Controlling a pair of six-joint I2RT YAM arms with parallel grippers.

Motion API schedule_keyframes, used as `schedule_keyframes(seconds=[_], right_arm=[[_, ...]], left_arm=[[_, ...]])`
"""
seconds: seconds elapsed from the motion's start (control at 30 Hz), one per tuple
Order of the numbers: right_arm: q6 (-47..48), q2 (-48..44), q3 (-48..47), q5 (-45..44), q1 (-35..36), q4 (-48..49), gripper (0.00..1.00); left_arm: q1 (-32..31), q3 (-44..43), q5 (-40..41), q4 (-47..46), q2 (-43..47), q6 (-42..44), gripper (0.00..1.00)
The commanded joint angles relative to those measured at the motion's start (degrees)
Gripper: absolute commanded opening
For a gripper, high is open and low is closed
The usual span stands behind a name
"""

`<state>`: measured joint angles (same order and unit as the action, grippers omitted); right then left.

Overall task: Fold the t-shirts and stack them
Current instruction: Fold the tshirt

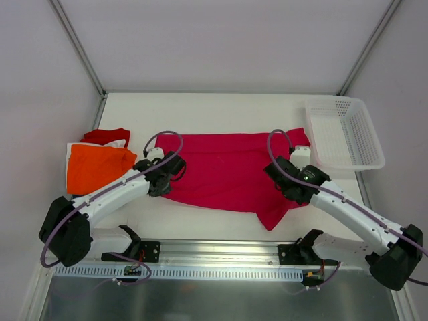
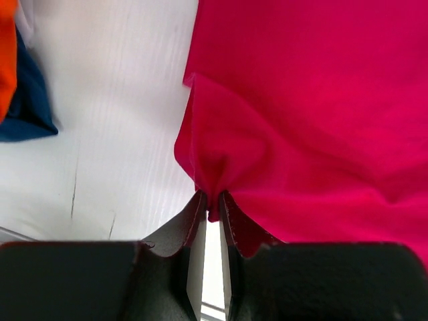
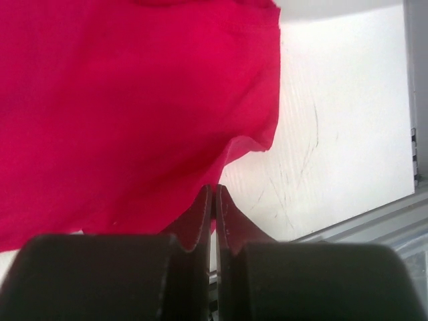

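A magenta-pink t-shirt (image 1: 227,167) lies spread across the middle of the table. My left gripper (image 1: 162,179) is shut on a pinched fold of its left edge (image 2: 212,175). My right gripper (image 1: 286,179) is shut on its right edge (image 3: 200,167), near the corner that hangs toward the front. A stack of folded shirts sits at the left: orange (image 1: 97,166) on top, white under it, red (image 1: 107,136) behind. The orange shirt (image 2: 7,60) and a dark blue shirt (image 2: 27,107) show at the left of the left wrist view.
A white perforated plastic basket (image 1: 344,132) stands at the back right of the table. A metal rail (image 1: 221,253) with the arm bases runs along the near edge. White walls enclose the table on the left, back and right.
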<state>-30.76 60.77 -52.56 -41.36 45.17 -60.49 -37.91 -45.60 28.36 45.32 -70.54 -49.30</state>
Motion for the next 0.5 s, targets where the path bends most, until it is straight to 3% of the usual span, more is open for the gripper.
schedule_keyframes(seconds=[0.0,0.47], right_arm=[[5.96,0.92,-3.43,-0.91,-3.85,4.57,0.00],[21.35,16.46,-13.88,5.93,-23.27,17.68,0.00]], left_arm=[[-0.32,-6.58,4.51,0.73,-3.54,2.62,0.11],[8.54,-22.68,3.99,0.29,-20.42,9.22,0.11]])
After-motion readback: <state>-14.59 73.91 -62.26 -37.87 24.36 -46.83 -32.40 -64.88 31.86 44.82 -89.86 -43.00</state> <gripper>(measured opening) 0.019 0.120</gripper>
